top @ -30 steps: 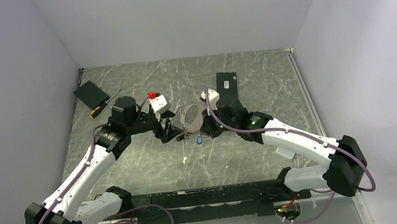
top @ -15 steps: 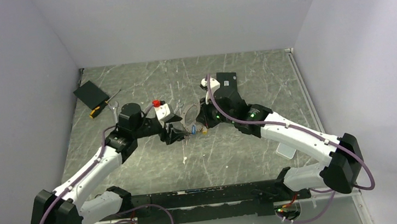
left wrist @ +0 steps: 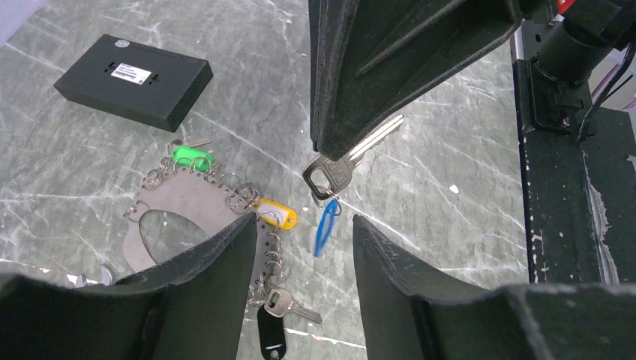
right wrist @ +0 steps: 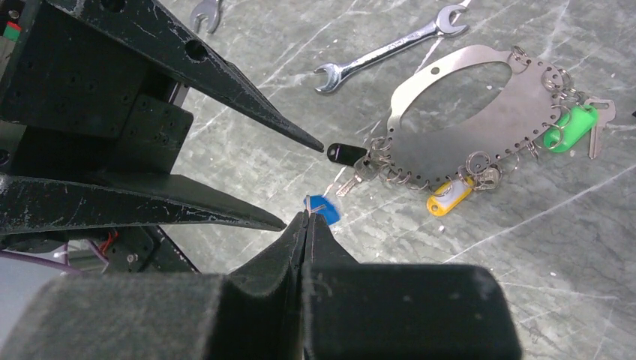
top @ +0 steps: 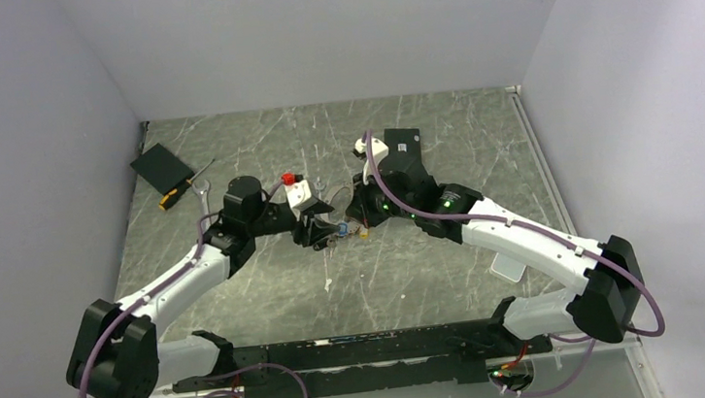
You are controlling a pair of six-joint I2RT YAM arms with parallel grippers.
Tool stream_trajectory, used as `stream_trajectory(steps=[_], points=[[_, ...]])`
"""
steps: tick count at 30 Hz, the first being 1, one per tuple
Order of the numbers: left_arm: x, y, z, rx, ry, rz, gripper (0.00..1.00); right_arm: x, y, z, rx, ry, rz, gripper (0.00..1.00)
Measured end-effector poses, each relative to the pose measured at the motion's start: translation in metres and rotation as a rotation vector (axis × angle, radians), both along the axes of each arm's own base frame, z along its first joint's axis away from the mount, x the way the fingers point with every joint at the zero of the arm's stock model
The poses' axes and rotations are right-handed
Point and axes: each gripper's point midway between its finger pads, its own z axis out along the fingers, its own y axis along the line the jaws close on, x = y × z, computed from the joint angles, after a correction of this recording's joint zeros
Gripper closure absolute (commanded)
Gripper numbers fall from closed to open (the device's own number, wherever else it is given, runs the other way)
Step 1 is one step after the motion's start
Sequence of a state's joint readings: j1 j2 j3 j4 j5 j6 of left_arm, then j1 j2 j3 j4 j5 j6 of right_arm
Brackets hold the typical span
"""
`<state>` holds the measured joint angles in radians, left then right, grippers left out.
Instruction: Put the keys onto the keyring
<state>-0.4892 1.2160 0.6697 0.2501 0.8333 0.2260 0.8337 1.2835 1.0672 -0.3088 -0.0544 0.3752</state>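
Note:
The keyring (left wrist: 187,199) is a flat silver oval loop lying on the table, with small rings along one edge carrying green-tagged (left wrist: 189,157), yellow-tagged (left wrist: 276,216) and black-tagged (left wrist: 270,337) keys. It also shows in the right wrist view (right wrist: 465,150). My right gripper (right wrist: 306,217) is shut on a silver key (left wrist: 334,171) with a blue tag (left wrist: 325,225), held above the table beside the keyring. My left gripper (left wrist: 304,221) is open and empty, its fingers just below that hanging key. In the top view both grippers meet at mid table, left (top: 323,233) and right (top: 353,220).
Two silver wrenches (right wrist: 390,49) (right wrist: 202,11) lie beyond the keyring. A black box (left wrist: 135,79) sits behind it. Another black box (top: 161,164) and a screwdriver (top: 182,188) lie at the far left. A small white item (top: 506,267) lies by the right arm.
My right gripper has taken the blue-tagged key off the table and lifted it. My left arm has moved right, bringing its open gripper close under that key.

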Motion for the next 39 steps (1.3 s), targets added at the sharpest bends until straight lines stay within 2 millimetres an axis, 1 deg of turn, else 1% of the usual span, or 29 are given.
stream_trajectory(steps=[6, 11, 14, 16, 19, 20, 22, 30, 38, 39], points=[[0.000, -0.003, 0.004, -0.012, -0.012, -0.013, 0.51, -0.001, 0.002, 0.001, 0.005, 0.003, 0.007, 1.00], [0.000, -0.005, 0.006, -0.003, -0.002, -0.022, 0.50, 0.000, 0.003, 0.004, 0.011, 0.001, 0.006, 1.00], [-0.002, -0.008, 0.005, -0.002, 0.000, -0.029, 0.56, 0.000, 0.004, 0.005, 0.018, 0.003, 0.003, 1.00], [-0.003, -0.010, 0.004, 0.002, 0.005, -0.035, 0.63, 0.000, 0.004, 0.005, 0.019, 0.004, 0.002, 1.00], [-0.006, -0.012, 0.001, 0.008, 0.011, -0.042, 0.81, 0.000, 0.004, 0.005, 0.021, 0.007, 0.001, 1.00], [-0.007, -0.012, 0.001, 0.012, 0.012, -0.044, 0.91, 0.000, 0.004, 0.005, 0.022, 0.008, 0.000, 1.00], [-0.007, -0.012, -0.001, 0.023, 0.010, -0.044, 1.00, 0.000, 0.004, 0.005, 0.022, 0.009, 0.000, 1.00], [-0.005, -0.011, -0.004, 0.049, -0.001, -0.031, 1.00, 0.000, 0.004, 0.005, 0.021, 0.009, -0.001, 1.00], [-0.006, -0.003, 0.000, 0.081, -0.038, -0.007, 1.00, -0.001, 0.003, 0.004, 0.017, 0.014, 0.002, 1.00], [-0.007, -0.002, 0.001, 0.085, -0.042, -0.004, 1.00, -0.002, 0.004, 0.004, 0.019, 0.016, 0.008, 0.95]])
